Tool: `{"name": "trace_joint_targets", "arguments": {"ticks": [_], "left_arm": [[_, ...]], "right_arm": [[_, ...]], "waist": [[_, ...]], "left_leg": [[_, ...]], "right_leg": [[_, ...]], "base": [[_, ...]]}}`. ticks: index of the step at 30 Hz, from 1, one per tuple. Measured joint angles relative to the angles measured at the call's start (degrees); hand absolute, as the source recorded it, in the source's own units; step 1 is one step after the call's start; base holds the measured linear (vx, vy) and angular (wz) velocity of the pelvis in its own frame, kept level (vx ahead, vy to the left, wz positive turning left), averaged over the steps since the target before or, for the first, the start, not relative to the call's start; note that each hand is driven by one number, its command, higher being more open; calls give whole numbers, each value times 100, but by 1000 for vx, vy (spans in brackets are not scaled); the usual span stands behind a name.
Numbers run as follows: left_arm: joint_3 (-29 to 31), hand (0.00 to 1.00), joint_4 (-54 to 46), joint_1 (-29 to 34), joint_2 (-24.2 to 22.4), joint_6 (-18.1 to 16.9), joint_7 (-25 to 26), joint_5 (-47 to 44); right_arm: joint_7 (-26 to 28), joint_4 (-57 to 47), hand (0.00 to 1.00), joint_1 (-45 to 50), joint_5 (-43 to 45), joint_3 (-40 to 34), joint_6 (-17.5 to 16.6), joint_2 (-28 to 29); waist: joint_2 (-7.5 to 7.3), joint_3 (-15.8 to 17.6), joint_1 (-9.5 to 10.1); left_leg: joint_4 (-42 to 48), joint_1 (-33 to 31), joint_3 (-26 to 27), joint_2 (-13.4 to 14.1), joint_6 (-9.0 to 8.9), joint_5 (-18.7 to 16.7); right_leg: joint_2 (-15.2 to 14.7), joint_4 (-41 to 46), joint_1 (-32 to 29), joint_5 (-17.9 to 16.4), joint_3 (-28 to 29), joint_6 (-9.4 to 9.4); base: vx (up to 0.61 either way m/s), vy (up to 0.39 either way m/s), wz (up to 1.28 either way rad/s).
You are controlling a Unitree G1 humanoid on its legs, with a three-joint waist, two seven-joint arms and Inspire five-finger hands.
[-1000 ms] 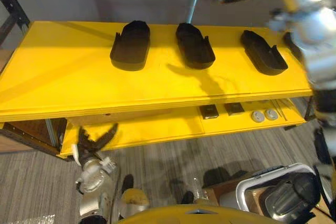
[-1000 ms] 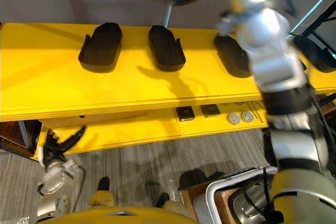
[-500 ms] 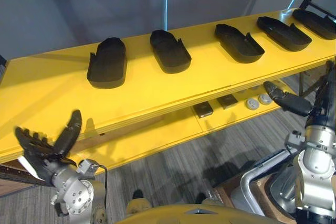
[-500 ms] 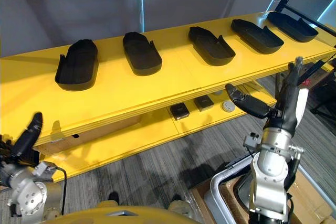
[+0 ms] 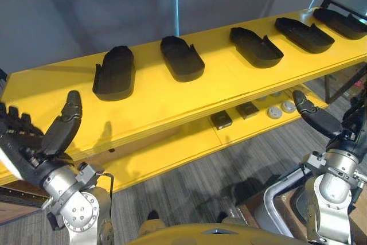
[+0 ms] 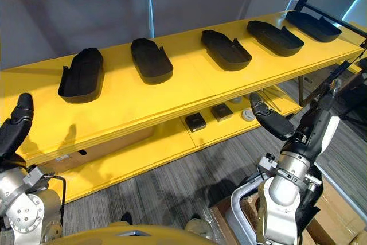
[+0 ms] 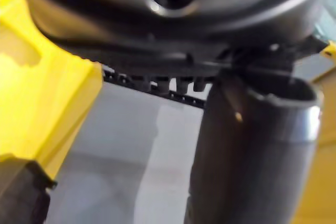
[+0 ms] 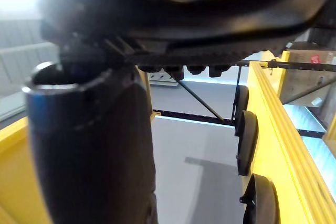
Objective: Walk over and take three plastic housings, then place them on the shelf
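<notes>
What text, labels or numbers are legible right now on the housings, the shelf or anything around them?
No text is readable.
On the plastic housings and the yellow shelf: no print visible.
On the dark square parts on the lower board: too small to tell.
The red tag on the brown panel: too blurred to read.

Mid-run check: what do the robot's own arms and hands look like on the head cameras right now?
Both arms are silver-grey metal with rounded, cylindrical wrist joints: left arm, right arm. Each ends in a dark, near-black hand with thick, round-tipped fingers: left hand, right hand. Each hand seems to have a pale strip along one edge.
</notes>
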Motion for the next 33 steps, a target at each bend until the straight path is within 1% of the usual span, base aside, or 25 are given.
{"name": "trace_joint_targets", "arguments": {"ticks": [1,2,3,5,8,9,11,14,15,16,18,19,23,26,27,28,29,30,31,33], "left_arm": [[-3,100,37,-145,133,120,-121,-23],[12,100,135,-254,234,138,-205,-83],[110,100,369,-470,380,270,-373,-253],[295,100,760,-681,518,468,-559,-267],[542,100,1268,-845,741,696,-753,-490],[606,100,1521,-929,847,752,-780,-560],[746,100,1944,-1158,955,767,-758,-679],[1076,100,2552,-1530,1146,763,-401,-686],[1225,100,2791,-1673,1215,752,-148,-685],[1296,100,2899,-1736,1252,744,-7,-685],[1576,100,3154,-1974,1324,715,448,-679],[1642,100,3161,-2002,1324,698,548,-678],[1939,100,3171,-2077,1390,409,1204,-625],[2055,100,3233,-2082,1533,278,1361,-627],[2085,100,3271,-2093,1583,259,1341,-629],[2120,100,3342,-2125,1626,230,1184,-684],[2132,100,3432,-2140,1676,206,818,-922],[2125,100,3482,-2140,1717,206,601,-1097],[2103,100,3584,-2140,1773,205,273,-1317],[2046,100,3859,-2140,1794,192,-449,-1872]], "right_arm": [[7,19,100,0,173,54,-56,23],[41,35,100,0,203,73,-91,24],[124,79,100,0,197,67,-220,22],[257,93,100,-7,164,62,-342,8],[509,99,100,-7,158,58,-373,-119],[600,99,100,-5,149,46,-374,-229],[777,103,100,-7,146,39,-426,-390],[1041,120,100,-14,146,41,-483,-598],[1076,170,100,-22,145,36,-499,-705],[1089,207,100,-27,146,28,-507,-753],[1154,360,100,-28,146,-122,-554,-885],[1163,374,100,-28,147,-161,-554,-904],[1199,427,100,-27,147,-281,-566,-911],[1246,495,100,-23,146,-283,-605,-911],[1255,528,100,-23,146,-282,-616,-911],[1254,537,100,-23,146,-285,-619,-911],[1255,537,100,-30,149,-285,-635,-911],[1257,537,100,-38,152,-285,-645,-911],[1277,537,100,-69,165,-285,-662,-913],[1418,537,100,-220,181,-286,-679,-957]], "waist": [[13,9,-15],[28,16,-21],[70,40,-42],[111,90,-60],[149,129,-174],[166,150,-182],[196,212,-197],[234,348,-304],[258,386,-317],[274,408,-331],[325,536,-349],[337,568,-351],[416,728,-454],[415,754,-484],[418,768,-489],[423,814,-491],[430,871,-491],[434,907,-487],[433,964,-488],[457,1011,-499]], "left_leg": [[-2,14,46,0,-32,18],[0,19,112,1,-36,21],[0,36,169,0,-36,21],[-12,106,299,2,-37,9],[-12,102,430,0,-29,-9],[-8,101,505,-4,-13,-29],[-8,98,608,-18,-11,-35],[-10,89,699,-37,-2,-41],[-9,77,740,-43,9,-47],[-8,74,750,-49,11,-49],[-4,76,801,-89,36,-64],[-2,76,819,-103,43,-67],[5,73,827,-180,83,-90],[15,45,836,-220,109,-106],[17,35,834,-225,111,-108],[26,32,832,-232,115,-110],[45,26,829,-237,122,-115],[65,18,824,-237,130,-121],[103,3,820,-238,133,-133],[121,-55,854,-250,136,-134]], "right_leg": [[-2,38,-37,-2,51,-10],[-4,63,-76,-2,111,-16],[-5,88,-114,0,172,-19],[-3,155,-188,-13,285,-31],[0,190,-297,-12,419,-29],[-1,230,-372,-13,494,-29],[-4,258,-462,-10,604,-30],[-15,356,-593,-13,717,-29],[-14,367,-642,-10,765,-26],[-17,378,-662,-11,781,-26],[-52,487,-751,-36,850,-10],[-62,520,-779,-47,874,-4],[-143,593,-821,-87,901,23],[-186,660,-884,-124,921,39],[-191,663,-890,-125,922,41],[-200,673,-892,-127,924,44],[-208,698,-901,-135,928,46],[-213,719,-905,-143,928,45],[-220,749,-919,-155,931,45],[-226,787,-1015,-154,982,46]], "base": [[3,2,-19],[-2,7,-27],[2,8,-25],[-7,7,-29],[-8,9,-24],[-7,12,-32],[-4,18,-28],[-2,17,-17],[7,12,-17],[14,13,-16],[5,24,-11],[2,29,-8],[1,5,-1],[0,0,0],[0,0,0],[0,0,0],[0,0,0],[0,0,0],[0,0,0],[-28,-2,-6]]}}
